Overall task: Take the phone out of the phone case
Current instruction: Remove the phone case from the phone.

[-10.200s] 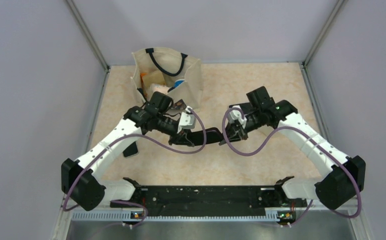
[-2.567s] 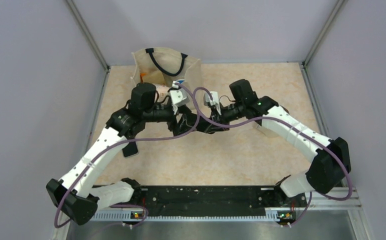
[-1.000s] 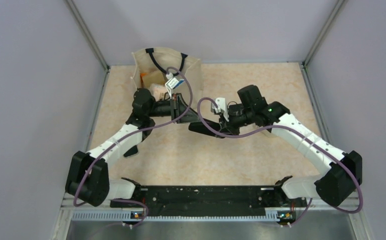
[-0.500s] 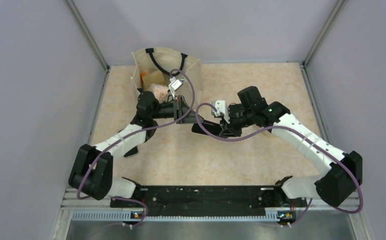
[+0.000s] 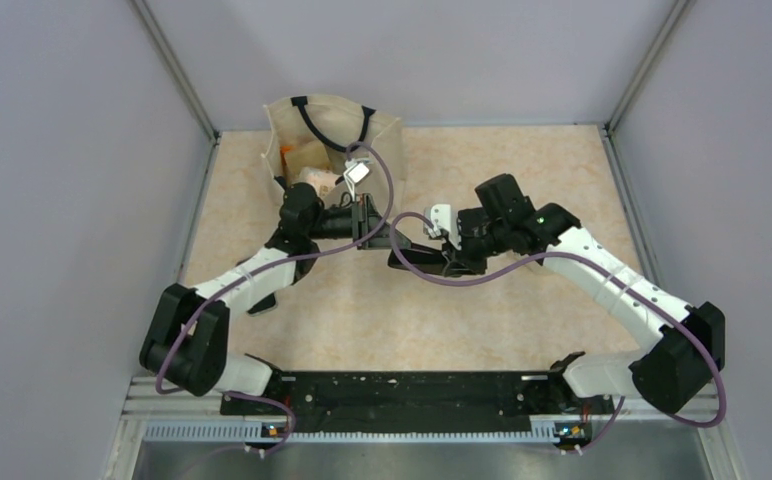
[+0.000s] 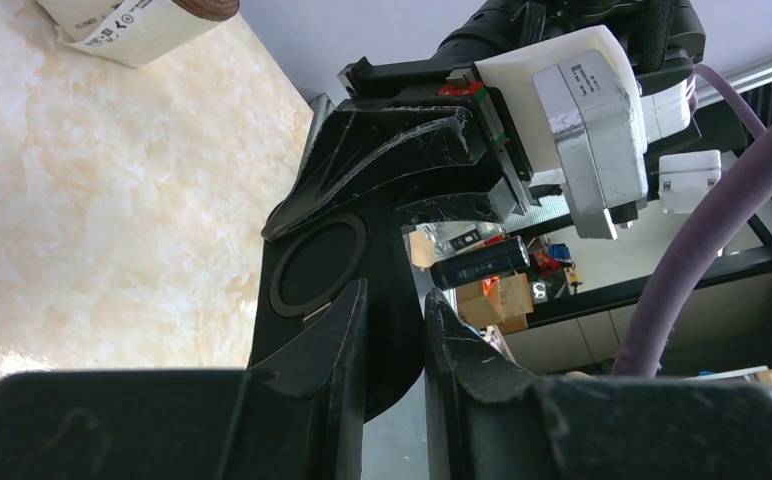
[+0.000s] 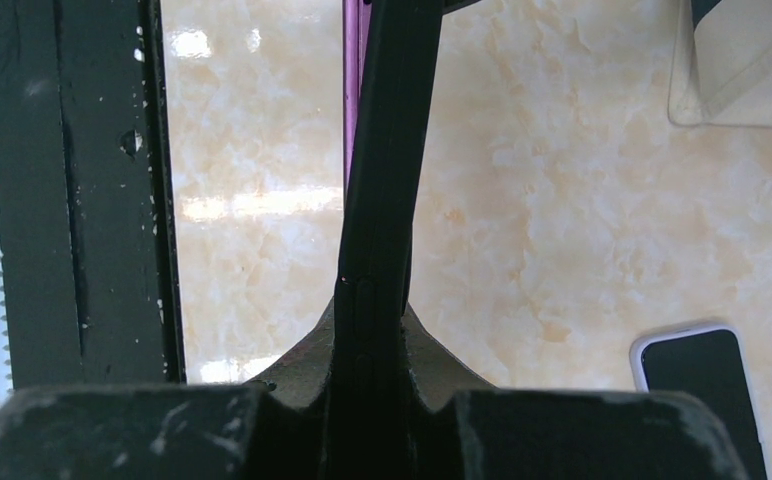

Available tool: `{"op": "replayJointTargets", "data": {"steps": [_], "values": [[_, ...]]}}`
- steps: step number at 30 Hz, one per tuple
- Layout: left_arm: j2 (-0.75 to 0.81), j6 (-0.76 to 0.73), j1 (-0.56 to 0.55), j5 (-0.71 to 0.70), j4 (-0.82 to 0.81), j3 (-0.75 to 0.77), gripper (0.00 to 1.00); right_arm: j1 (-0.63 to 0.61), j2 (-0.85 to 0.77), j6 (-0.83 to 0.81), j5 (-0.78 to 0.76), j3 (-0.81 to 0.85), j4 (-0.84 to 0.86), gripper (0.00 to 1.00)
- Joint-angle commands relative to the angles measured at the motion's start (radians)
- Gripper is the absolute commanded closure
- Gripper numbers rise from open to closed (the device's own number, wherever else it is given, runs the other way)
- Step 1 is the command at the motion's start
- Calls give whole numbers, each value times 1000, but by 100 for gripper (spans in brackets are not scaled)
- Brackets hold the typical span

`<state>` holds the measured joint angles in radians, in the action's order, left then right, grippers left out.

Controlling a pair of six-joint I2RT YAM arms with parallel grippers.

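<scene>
A black phone case (image 5: 409, 257) with a round ring on its face (image 6: 314, 268) hangs above the middle of the table between both grippers. My left gripper (image 5: 375, 225) is shut on one rounded end, a finger on each face (image 6: 394, 300). The other end is pinched by my right gripper (image 5: 450, 250), which is shut on it, and the case runs edge-on away from that gripper's jaws (image 7: 372, 305). I cannot tell whether the phone sits inside the case (image 7: 387, 150).
A cream tote bag (image 5: 332, 140) with black handles stands at the back left, holding several items. A dark flat slab with a pale rim (image 7: 697, 385) lies on the table, partly under my left arm (image 5: 260, 300). Purple cables loop near both wrists. A black rail (image 5: 402, 390) lines the near edge.
Both grippers and the case between them have drifted slightly right and toward the near edge. My left arm's elbow has swung inward. Both grips look unchanged.
</scene>
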<state>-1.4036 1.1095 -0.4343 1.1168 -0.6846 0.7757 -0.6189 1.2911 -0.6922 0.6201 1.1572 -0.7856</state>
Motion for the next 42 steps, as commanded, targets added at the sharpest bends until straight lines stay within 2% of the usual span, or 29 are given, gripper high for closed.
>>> {"op": "replayJointTargets", "data": {"steps": [1,25,34,42], "values": [[-51,34,-43,-96,118,-21,100,-26,-65,-83,131,99,229,100],[-105,3,-76,-111,131,-8,100,-30,-64,-143,176,125,182,100],[-94,-143,-82,-140,256,15,100,-30,-58,-151,220,139,167,100],[-114,-164,-84,-159,293,30,100,-29,-57,-193,268,150,123,100]]}}
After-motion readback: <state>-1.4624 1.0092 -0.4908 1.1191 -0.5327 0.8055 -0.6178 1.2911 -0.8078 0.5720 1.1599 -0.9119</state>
